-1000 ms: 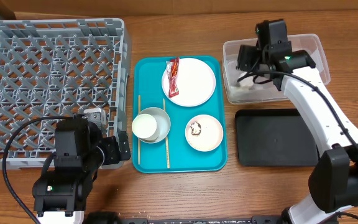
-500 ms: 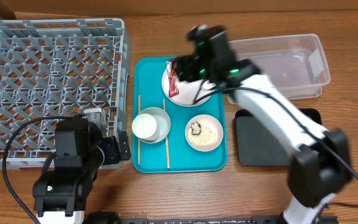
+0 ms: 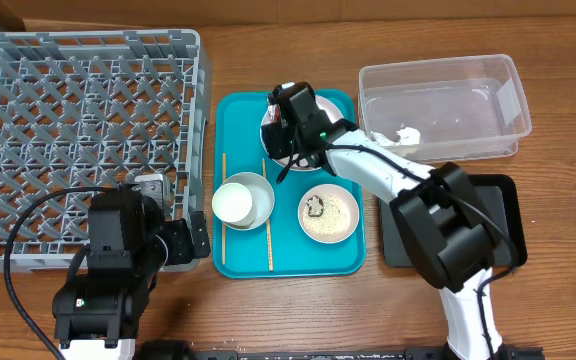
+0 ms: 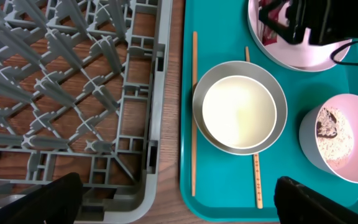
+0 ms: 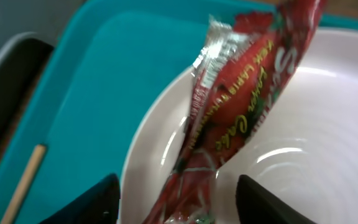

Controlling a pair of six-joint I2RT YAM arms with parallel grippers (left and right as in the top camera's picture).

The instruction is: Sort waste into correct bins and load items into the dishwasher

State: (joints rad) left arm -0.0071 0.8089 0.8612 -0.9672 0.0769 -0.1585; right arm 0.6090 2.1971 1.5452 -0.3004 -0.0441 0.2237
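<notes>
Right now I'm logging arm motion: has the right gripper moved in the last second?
Yes. The right gripper swung left in the overhead view, from above the clear tub to over the white plate.

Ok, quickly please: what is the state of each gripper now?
Left gripper: open, fingers wide apart, holding nothing.
Right gripper: open, fingers on either side of the red snack wrapper, not closed on it.
</notes>
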